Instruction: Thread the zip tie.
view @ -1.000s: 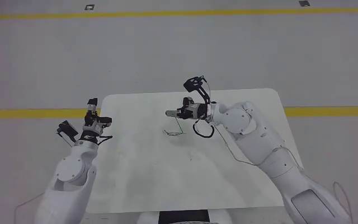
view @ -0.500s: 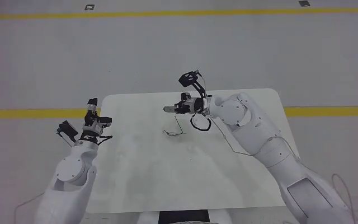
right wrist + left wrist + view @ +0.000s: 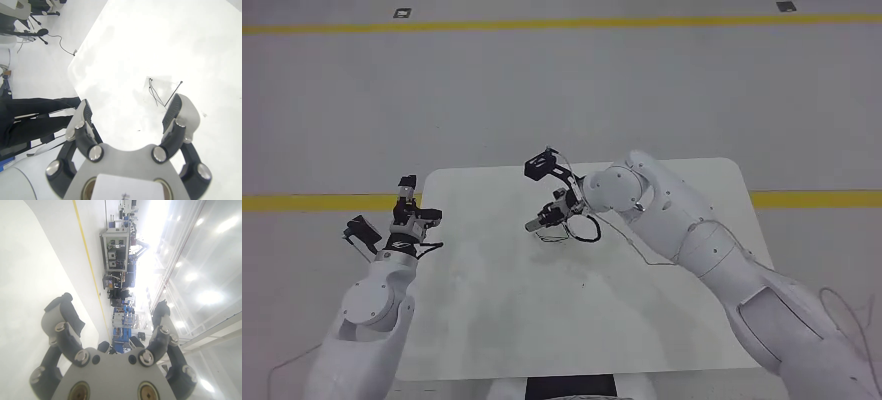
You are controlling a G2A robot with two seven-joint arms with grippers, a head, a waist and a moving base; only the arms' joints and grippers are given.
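**A:** How do things lie on the table (image 3: 492, 320)?

**B:** The right gripper (image 3: 130, 104) hangs over the far half, roughly midway between the left and right edges, with its jaws spread wide and empty. The left gripper (image 3: 113, 302) sits just off the left edge near the far corner. It is spread apart too and holds nothing.

**A:** And the zip tie?

**B:** The straight zip tie (image 3: 173, 93) lies flat under the right gripper. It runs out from beside one of its pads (image 3: 171, 109), head end pointing away. The curved ties (image 3: 153, 91) lie just beside it.

**A:** So picking it up is the step in hand?

**B:** I'd judge so. Single out the straight one and come down square across its strap, clear of the head. Close low to the surface so the neighbours aren't pinched. It looks thin and springy, so a shallow bite may flick it away.
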